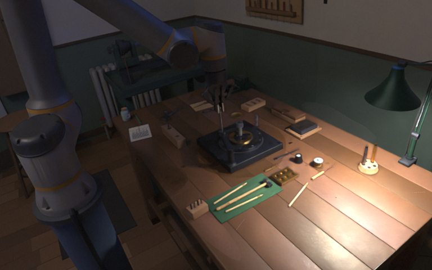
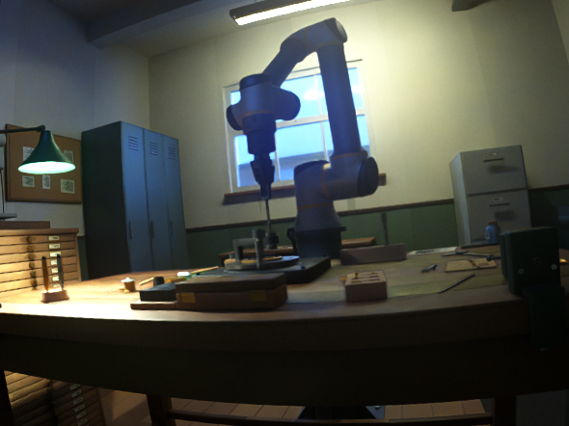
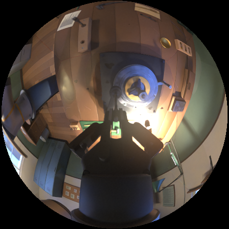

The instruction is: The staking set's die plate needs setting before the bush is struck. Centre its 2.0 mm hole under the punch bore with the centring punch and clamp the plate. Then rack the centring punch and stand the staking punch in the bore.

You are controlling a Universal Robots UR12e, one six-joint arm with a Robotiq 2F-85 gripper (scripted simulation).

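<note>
A thin steel punch [image 1: 220, 120] hangs straight down from my closed gripper [image 1: 219, 108], which holds it by its top end. Its lower tip stands at a small post on the near-left rim of the staking set's dark square base [image 1: 239, 145], beside the round die plate [image 1: 242, 137] with its brass centre. The frame's arm and bore [image 3: 137, 87] stand over the plate's middle. A lever [image 3: 167, 85] sticks out at the plate's far side. From the second side camera the punch [image 2: 268, 217] reaches down to the tool's frame [image 2: 250, 248]; the tip itself is hidden.
A wooden rack block [image 1: 173, 135] lies left of the base. A round stand with two punches [image 1: 368, 162] sits under the lamp [image 1: 394, 92] at the right. A green mat with a hammer and sticks [image 1: 243, 195], a brass tray [image 1: 284, 175] and flat boxes [image 1: 288, 114] lie around.
</note>
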